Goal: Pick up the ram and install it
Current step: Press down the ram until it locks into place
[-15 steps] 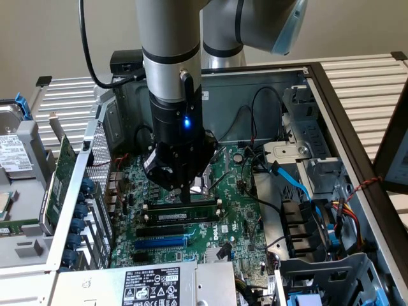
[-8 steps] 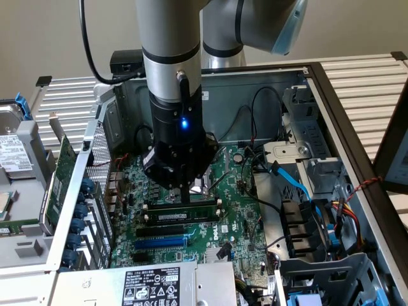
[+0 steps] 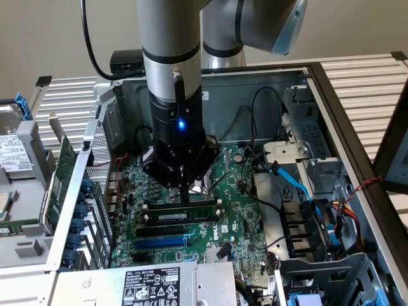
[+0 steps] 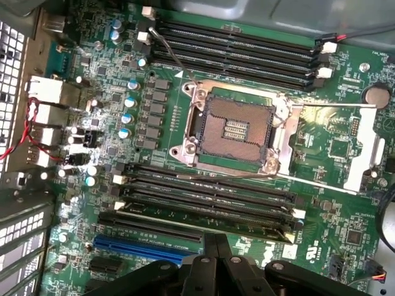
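Observation:
The ram (image 3: 185, 206) is a long green stick standing in one of the black memory slots on the motherboard (image 3: 239, 210), inside the open computer case. My gripper (image 3: 185, 195) hangs straight over the stick's middle. Its narrow fingers are shut together, with their tips at the stick's upper edge. From the wrist view the ram (image 4: 259, 227) appears edge-on as a thin pale line in the slot row nearest my dark fingers (image 4: 216, 250). Whether the tips press on the stick or just touch it is unclear.
The empty processor socket (image 4: 237, 129) lies between two banks of black slots. A blue card slot (image 3: 159, 242) runs just in front of the ram. Blue and black cables (image 3: 290, 182) and a drive cage (image 3: 319, 191) crowd the exterior view's right. A power supply (image 3: 153, 284) sits in front.

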Controlling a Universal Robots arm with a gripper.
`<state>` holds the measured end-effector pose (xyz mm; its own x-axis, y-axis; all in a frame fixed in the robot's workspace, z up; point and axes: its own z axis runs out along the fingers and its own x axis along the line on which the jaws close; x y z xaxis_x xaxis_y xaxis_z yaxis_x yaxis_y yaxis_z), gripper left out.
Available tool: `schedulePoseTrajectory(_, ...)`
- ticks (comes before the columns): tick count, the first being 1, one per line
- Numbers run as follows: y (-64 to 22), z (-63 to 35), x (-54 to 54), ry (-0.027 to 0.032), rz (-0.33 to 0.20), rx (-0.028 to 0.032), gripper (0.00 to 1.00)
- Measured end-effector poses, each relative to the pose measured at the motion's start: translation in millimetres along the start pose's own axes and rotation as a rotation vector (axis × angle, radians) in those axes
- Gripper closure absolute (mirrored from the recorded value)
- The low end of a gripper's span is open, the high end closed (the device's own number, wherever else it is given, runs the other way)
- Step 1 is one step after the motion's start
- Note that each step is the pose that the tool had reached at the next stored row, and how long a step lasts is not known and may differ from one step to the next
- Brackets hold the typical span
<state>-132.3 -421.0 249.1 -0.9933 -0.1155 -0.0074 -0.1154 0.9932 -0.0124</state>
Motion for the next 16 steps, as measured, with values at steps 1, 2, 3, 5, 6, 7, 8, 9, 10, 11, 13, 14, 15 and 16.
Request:
schedulePoseTrajectory(1, 0.0, 0.0, 0.0, 0.0002, 0.013, 0.0001, 0.90)
schedulePoseTrajectory(2, 0.0, 0.0, 0.0, 0.0005, 0.028, 0.0002, 0.90)
schedulePoseTrajectory(3, 0.0, 0.1, 0.0, 0.0007, 0.043, 0.0003, 0.90)
schedulePoseTrajectory(5, 0.0, 0.2, 0.0, 0.0012, 0.073, 0.0004, 0.90)
schedulePoseTrajectory(6, 0.0, 0.2, 0.0, 0.0014, 0.087, 0.0006, 0.90)
schedulePoseTrajectory(7, 0.0, 0.3, 0.0, 0.0016, 0.101, 0.0006, 0.90)
schedulePoseTrajectory(8, 0.0, 0.4, 0.0, 0.0018, 0.115, 0.0007, 0.90)
schedulePoseTrajectory(9, 0.0, 0.4, 0.0, 0.0020, 0.127, 0.0008, 0.90)
schedulePoseTrajectory(10, 0.0, 0.4, 0.0, 0.0021, 0.136, 0.0008, 0.90)
schedulePoseTrajectory(11, 0.0, 0.4, 0.0, 0.0022, 0.139, 0.0009, 0.90)
schedulePoseTrajectory(13, 0.0, 0.4, 0.0, 0.0023, 0.139, 0.0009, 0.90)
schedulePoseTrajectory(14, 0.0, 0.4, 0.0, 0.0023, 0.139, 0.0009, 0.90)
schedulePoseTrajectory(15, 0.0, 0.4, 0.0, 0.0023, 0.139, 0.0008, 0.90)
schedulePoseTrajectory(16, 0.0, 0.4, 0.0, 0.0023, 0.139, 0.0009, 0.90)
